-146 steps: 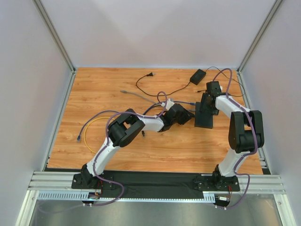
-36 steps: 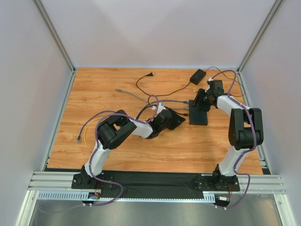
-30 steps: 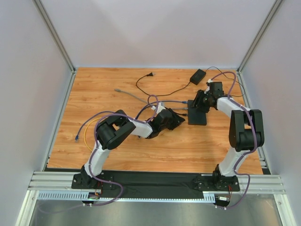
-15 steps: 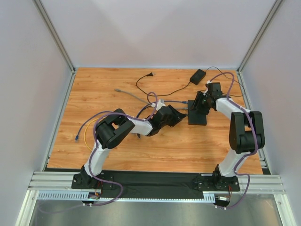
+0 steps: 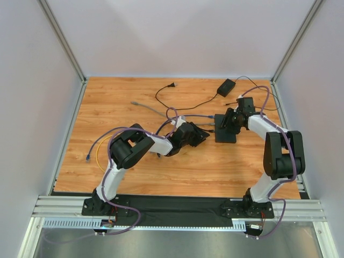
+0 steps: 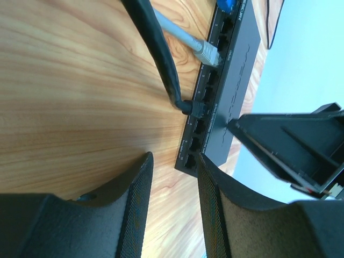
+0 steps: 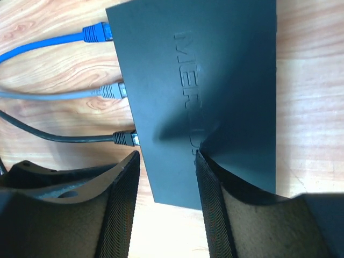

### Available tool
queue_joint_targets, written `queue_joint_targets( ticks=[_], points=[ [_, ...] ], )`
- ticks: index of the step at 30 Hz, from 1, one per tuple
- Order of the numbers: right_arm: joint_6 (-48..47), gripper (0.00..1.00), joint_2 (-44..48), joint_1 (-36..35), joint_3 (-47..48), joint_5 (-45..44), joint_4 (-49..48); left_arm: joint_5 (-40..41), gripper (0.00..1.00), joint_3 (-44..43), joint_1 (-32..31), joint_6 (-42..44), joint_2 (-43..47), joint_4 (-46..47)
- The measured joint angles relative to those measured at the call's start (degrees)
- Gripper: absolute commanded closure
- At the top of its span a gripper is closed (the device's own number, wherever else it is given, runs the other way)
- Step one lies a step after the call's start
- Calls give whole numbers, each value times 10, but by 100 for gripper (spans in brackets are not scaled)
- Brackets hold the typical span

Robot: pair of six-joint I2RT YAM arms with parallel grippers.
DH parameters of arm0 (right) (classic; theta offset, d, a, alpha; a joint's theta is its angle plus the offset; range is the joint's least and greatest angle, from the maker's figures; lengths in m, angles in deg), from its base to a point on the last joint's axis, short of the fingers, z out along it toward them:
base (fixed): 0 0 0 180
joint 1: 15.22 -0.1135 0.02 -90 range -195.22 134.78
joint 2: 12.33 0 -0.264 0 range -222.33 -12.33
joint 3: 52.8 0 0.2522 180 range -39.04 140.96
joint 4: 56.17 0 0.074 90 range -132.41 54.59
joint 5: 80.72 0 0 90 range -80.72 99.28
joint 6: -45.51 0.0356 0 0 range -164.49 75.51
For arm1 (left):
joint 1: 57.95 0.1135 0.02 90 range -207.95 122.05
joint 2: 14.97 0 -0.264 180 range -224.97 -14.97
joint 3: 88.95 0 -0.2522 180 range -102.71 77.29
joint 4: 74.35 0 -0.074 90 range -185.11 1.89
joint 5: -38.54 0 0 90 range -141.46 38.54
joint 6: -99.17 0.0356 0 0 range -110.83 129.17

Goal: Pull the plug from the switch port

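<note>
1. Position: switch (image 5: 226, 130) flat on counter (image 5: 215, 166), right of centre; black plug (image 6: 192, 107) seated in its port edge.
2. State: left tool (image 6: 173, 161) released, aimed at that plug; right tool (image 7: 166, 156) released, over switch.
3. Step: approach, apparently. Next: clench plug, brace switch, pull straight out.

The bench (image 5: 123, 97) is surfaced in wood-grain laminate with a faint sheen. The switch (image 7: 215, 80) is cased in matt black plastic, with lettering embossed in it. The blue cable (image 7: 43, 45), grey cable (image 7: 48, 94) and black cable (image 7: 80, 140) are sheathed in smooth plastic. Finely ribbed matt black pads (image 6: 134, 215) are seen on the left gripper (image 6: 172, 158). At 6 o'clock, grooved bare-metal rails (image 5: 59, 207) are fixed.
</note>
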Motion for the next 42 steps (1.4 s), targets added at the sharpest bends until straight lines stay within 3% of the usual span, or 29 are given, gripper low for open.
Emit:
queue_joint_targets(
  ticks=[6, 14, 25, 34, 42],
  points=[
    [1, 52, 9, -2, -8, 9, 4, -9, 53, -2, 5, -8, 0, 0],
    [-27, 50, 22, -5, -2, -42, 43, -3, 53, -26, 6, -7, -11, -5],
    [-73, 41, 4, -6, 95, -83, 86, 4, 53, -29, 6, -2, -11, -8],
    [-96, 43, -148, -9, 303, -104, 146, -9, 53, -24, 3, 8, -11, -6],
    [-100, 44, -228, -9, 379, -111, 170, -17, 53, 3, 3, 18, 2, 6]
  ],
)
